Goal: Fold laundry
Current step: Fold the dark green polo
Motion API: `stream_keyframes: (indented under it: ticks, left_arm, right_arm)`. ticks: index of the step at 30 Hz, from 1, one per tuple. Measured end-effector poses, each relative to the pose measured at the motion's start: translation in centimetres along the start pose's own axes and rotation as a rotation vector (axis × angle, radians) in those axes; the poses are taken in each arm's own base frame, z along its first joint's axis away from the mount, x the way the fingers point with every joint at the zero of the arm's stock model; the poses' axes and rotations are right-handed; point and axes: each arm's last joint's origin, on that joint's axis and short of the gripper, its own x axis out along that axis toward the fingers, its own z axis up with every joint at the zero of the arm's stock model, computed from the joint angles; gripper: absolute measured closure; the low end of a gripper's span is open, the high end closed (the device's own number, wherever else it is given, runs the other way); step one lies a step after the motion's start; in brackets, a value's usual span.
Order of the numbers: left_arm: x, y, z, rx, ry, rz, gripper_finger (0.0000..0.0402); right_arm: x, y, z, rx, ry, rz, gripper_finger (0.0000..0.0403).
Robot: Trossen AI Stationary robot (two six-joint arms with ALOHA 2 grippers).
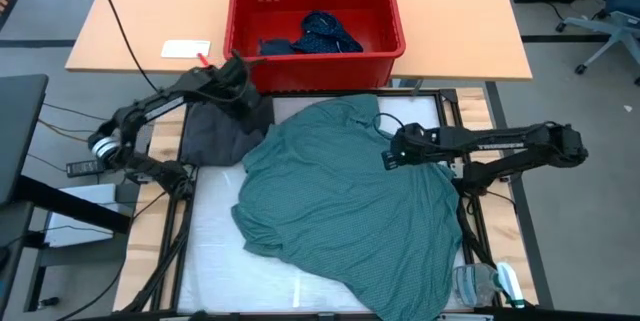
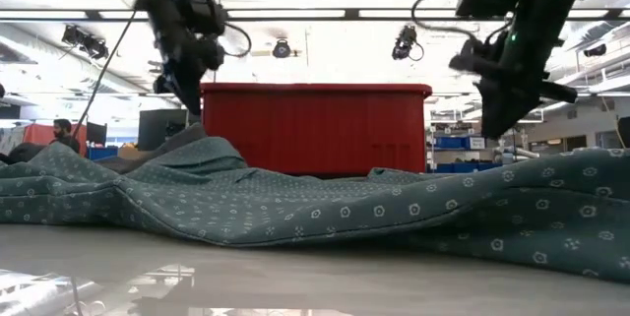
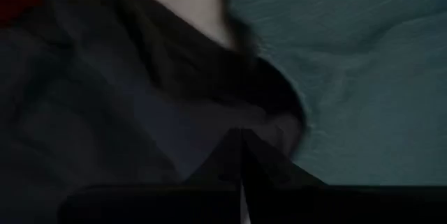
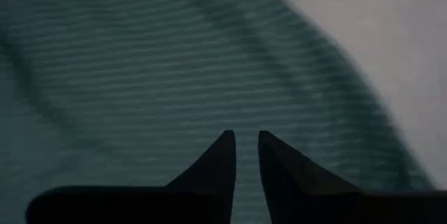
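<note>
Right now your right end effector (image 4: 246,147) hangs over the teal-green shirt (image 1: 350,211), which lies spread and rumpled across the bench (image 1: 215,261); its fingers stand slightly apart with nothing between them, the cloth well below the tips. Your left end effector (image 3: 242,155) is pressed together over the charcoal grey piece (image 1: 215,131), which sits bunched directly beneath it and beside the shirt's edge; whether any cloth is pinched between the tips cannot be told. The step in hand looks like flattening the shirt before the first fold, so bring the right tips down onto a single layer near the hem or collar beside them, not into a ridge of doubled cloth, and draw outward low and slow so the wrinkles run out instead of bunching. Keep the grey piece clear of the shirt so the two do not drag together. Count: one teal shirt and one grey piece on the bench, one red basket (image 1: 250,31) beyond the left end effector, holding one navy dotted piece (image 1: 330,31) and what seems one plain dark piece (image 1: 275,47).
</note>
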Motion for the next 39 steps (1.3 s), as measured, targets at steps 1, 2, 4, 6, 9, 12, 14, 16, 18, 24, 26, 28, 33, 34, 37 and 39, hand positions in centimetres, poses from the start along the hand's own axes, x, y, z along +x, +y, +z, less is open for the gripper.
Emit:
stream_keyframes:
  ticks: [1,2,4,6,9,12,14,16,18,24,26,28,33,34,37,39]
  left_arm:
    - [-0.1,-0.3,-0.5,-0.025,-0.006,-0.023,0.0395]
    - [-0.1,-0.5,-1.1,-0.055,-0.001,-0.041,0.0394]
    - [0.1,-1.3,-2.7,-0.109,0.021,-0.066,0.0387]
    - [0.5,-2.3,-4.4,-0.152,0.048,-0.093,0.0371]
    - [1.0,-4.3,-7.0,-0.2,0.104,-0.147,0.0334]
    - [1.2,-6.1,-9.5,-0.239,0.143,-0.179,0.0291]
    - [1.4,-7.1,-11.0,-0.272,0.166,-0.181,0.0264]
    - [2.0,-7.9,-12.3,-0.302,0.178,-0.177,0.0238]
    - [3.0,-8.6,-13.5,-0.331,0.204,-0.184,0.0216]
    - [6.3,-10.4,-16.2,-0.444,0.27,-0.212,0.018]
    - [7.0,-10.6,-17.0,-0.492,0.302,-0.193,0.0181]
    - [7.4,-10.8,-17.7,-0.517,0.331,-0.173,0.0193]
    - [7.3,-12.0,-19.1,-0.486,0.397,-0.186,0.0257]
    - [7.2,-12.4,-19.3,-0.478,0.416,-0.204,0.0276]
    - [6.8,-13.7,-20.0,-0.457,0.46,-0.281,0.034]
    - [6.6,-14.6,-20.4,-0.462,0.474,-0.336,0.0382]
  right_arm:
    - [-0.2,0.2,-0.3,-0.01,0.001,0.026,0.0323]
    - [-0.4,0.5,-0.5,-0.022,0.005,0.049,0.0319]
    - [-0.6,1.1,-1.2,-0.032,0.022,0.092,0.0314]
    - [-0.8,1.9,-2.0,-0.048,0.048,0.144,0.0311]
    - [-1.2,3.2,-3.6,-0.09,0.094,0.234,0.0307]
    - [-1.8,4.2,-5.3,-0.12,0.127,0.311,0.0305]
    - [-2.1,4.5,-6.6,-0.134,0.16,0.327,0.0305]
    - [-2.5,4.8,-7.8,-0.151,0.209,0.348,0.0306]
    - [-2.7,4.9,-9.0,-0.172,0.278,0.355,0.0307]
    - [-2.8,5.4,-13.0,-0.251,0.491,0.345,0.0309]
    - [-2.5,5.2,-14.1,-0.28,0.502,0.298,0.0312]
    - [-1.9,4.9,-15.0,-0.314,0.499,0.229,0.0317]
    - [0.7,4.1,-16.0,-0.38,0.515,0.081,0.0337]
    - [1.2,4.1,-16.0,-0.391,0.522,0.072,0.0341]
    - [2.3,4.3,-15.6,-0.451,0.527,0.077,0.0355]
    - [2.8,4.9,-14.9,-0.492,0.504,0.138,0.0363]
